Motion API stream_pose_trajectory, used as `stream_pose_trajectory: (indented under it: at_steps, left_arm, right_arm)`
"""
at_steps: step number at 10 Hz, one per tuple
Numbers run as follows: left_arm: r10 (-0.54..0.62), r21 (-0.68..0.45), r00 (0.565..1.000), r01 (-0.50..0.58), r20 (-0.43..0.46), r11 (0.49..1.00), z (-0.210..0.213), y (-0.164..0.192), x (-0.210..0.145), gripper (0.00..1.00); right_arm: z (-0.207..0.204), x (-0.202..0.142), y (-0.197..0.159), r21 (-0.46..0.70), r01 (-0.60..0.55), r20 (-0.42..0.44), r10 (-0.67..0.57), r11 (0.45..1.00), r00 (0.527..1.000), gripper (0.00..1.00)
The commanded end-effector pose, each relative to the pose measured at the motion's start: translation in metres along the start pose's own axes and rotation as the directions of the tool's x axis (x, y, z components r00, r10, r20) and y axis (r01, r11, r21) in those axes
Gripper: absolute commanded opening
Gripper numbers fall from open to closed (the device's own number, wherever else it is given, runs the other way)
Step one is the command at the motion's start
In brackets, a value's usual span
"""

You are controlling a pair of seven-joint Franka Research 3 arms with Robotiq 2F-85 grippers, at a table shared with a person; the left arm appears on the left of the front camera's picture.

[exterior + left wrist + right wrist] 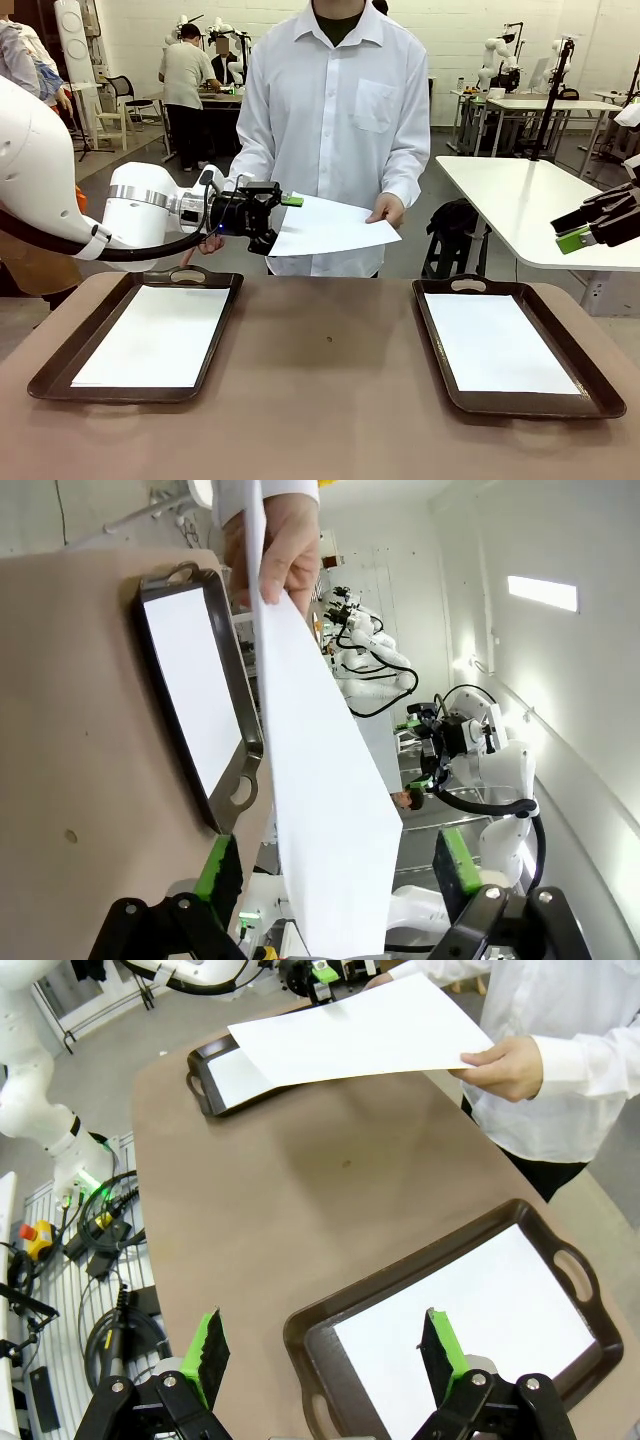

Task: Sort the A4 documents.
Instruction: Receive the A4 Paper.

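A person in a white shirt holds one A4 document [330,225] out over the table's far edge, one hand [388,210] on its right corner. My left gripper [278,222] is open, its jaws above and below the sheet's left edge. In the left wrist view that sheet [320,810] runs between the green pads [218,865] without touching them. Another sheet [155,335] lies in the left tray [60,370], and a third [500,340] in the right tray [430,330]. My right gripper [575,228] hangs open and empty at the far right, above the right tray [330,1310].
The brown table [330,400] has bare room between the two trays, with a small dark spot [329,339] at its middle. A white table [510,200] stands behind on the right. Other people work at benches far back.
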State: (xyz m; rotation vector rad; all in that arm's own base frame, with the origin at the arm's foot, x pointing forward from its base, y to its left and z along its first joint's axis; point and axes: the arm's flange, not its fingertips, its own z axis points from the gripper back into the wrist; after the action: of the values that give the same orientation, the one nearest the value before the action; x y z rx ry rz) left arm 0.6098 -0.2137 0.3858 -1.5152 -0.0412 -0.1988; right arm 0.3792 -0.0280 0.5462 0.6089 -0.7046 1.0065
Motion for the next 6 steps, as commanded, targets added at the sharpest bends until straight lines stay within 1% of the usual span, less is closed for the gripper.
stream_pose_trajectory:
  at_steps: [1, 2, 3, 4, 5, 6]
  left_arm:
    - [0.037, 0.005, 0.999, -0.037, -0.019, 0.999, -0.0022, -0.0026, -0.0080, 1.00]
    - [0.040, -0.033, 0.999, -0.041, -0.027, 0.999, -0.0017, 0.0005, -0.0104, 1.00]
    - [0.008, -0.060, 1.000, -0.009, -0.015, 0.998, -0.0010, 0.0019, -0.0116, 1.00]
    - [-0.016, -0.064, 1.000, 0.015, -0.005, 0.998, -0.0001, 0.0015, -0.0119, 0.83]
    - [-0.025, -0.064, 1.000, 0.025, 0.000, 0.998, -0.0001, 0.0014, -0.0122, 0.82]
    - [-0.033, -0.061, 0.999, 0.033, 0.005, 0.998, -0.0022, 0.0010, -0.0123, 0.64]
  right_arm:
    - [-0.0014, -0.0011, -0.0003, 0.001, 0.004, -0.005, -0.004, 1.000, 1.000, 1.00]
    - [-0.0014, -0.0011, -0.0003, 0.001, 0.004, -0.005, -0.004, 1.000, 1.000, 1.00]
    - [-0.0014, -0.0011, -0.0003, 0.001, 0.004, -0.005, -0.004, 1.000, 1.000, 1.00]
    - [-0.0014, -0.0011, -0.0003, 0.001, 0.004, -0.005, -0.004, 1.000, 1.000, 1.00]
    - [-0.0014, -0.0011, -0.0003, 0.001, 0.004, -0.005, -0.004, 1.000, 1.000, 1.00]
    - [-0.0014, -0.0011, -0.0003, 0.001, 0.004, -0.005, -0.004, 1.000, 1.000, 1.00]
